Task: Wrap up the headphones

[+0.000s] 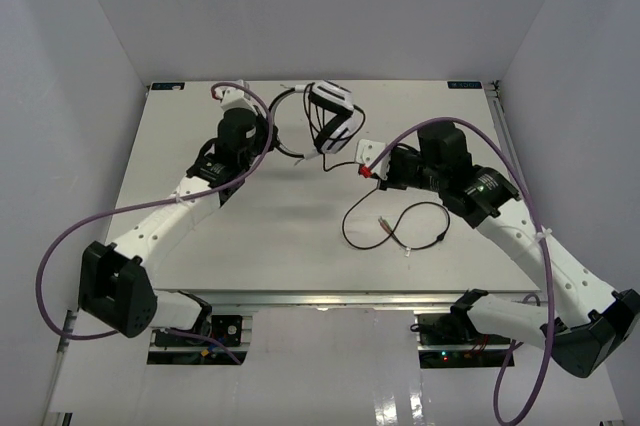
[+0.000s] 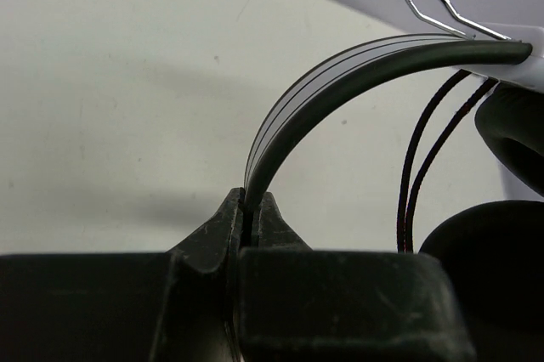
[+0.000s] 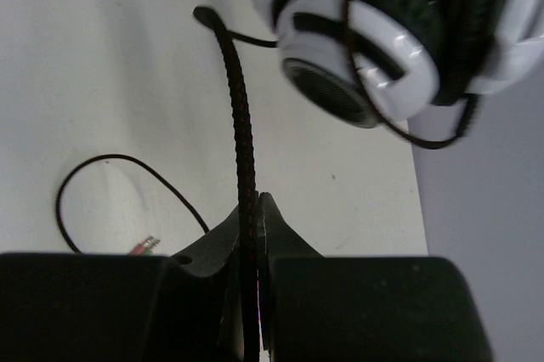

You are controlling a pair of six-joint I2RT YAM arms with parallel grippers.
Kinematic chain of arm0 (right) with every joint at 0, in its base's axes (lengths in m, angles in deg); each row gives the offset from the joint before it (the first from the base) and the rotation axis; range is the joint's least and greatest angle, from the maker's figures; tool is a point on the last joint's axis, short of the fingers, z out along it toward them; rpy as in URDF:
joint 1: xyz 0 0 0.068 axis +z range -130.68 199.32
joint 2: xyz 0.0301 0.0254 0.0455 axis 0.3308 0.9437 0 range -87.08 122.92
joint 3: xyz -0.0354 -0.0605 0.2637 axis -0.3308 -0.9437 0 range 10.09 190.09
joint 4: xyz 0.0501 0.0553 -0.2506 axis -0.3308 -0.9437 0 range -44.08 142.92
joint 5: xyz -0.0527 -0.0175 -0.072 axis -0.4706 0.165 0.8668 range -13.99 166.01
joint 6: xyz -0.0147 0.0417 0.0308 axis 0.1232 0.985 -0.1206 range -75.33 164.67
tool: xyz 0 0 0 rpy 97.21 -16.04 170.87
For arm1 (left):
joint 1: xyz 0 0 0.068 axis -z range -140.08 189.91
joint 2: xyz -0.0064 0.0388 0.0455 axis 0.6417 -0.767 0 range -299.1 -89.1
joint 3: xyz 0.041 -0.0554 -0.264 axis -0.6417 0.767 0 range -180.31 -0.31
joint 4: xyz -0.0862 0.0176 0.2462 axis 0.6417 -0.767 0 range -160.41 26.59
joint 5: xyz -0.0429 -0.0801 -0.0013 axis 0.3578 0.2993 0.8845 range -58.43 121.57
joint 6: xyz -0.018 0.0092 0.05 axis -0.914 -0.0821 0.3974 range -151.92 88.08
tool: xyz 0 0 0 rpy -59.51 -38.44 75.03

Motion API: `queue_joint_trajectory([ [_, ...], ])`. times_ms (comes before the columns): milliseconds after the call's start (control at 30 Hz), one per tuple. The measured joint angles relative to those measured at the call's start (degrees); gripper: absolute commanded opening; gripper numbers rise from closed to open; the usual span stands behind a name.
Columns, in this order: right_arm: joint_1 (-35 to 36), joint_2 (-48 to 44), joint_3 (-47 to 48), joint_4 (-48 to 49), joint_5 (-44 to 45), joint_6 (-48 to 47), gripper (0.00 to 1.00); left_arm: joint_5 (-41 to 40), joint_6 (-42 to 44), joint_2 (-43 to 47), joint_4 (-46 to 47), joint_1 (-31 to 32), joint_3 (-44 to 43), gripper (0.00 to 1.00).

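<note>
The white-and-black headphones are at the back middle of the table, and in the right wrist view one white ear cup fills the upper right. My left gripper is shut on the dark curved headband, left of the ear cups. A black ear pad shows low at the right of that view. My right gripper is shut on the braided dark cord, just right of the headphones. The rest of the cord lies in a loose loop on the table, ending at its plug.
The white table is boxed in by grey walls on the left, right and back. Thick purple arm cables hang off both near corners. A thin silver wire clip sits atop the headband.
</note>
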Motion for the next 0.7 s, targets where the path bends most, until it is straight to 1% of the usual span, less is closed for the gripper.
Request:
queue_joint_trajectory([
  [133,1.44,2.52,2.83,-1.14,6.14,-3.35,0.08,1.37,0.8,-3.8,1.34,0.0,2.57,0.0],
  [300,2.33,4.21,3.5,-0.32,12.58,-7.23,0.09,5.07,3.39,-4.48,4.27,0.42,6.09,0.0],
  [533,2.57,5.5,3.5,1.23,14.91,-9.54,0.12,11.17,7.95,-4.31,7.47,2.85,7.6,0.0],
  [700,2.57,7.69,3.5,2.38,16.3,-10.42,0.14,15.55,11.65,-3.53,7.65,5.69,8.17,0.0],
])
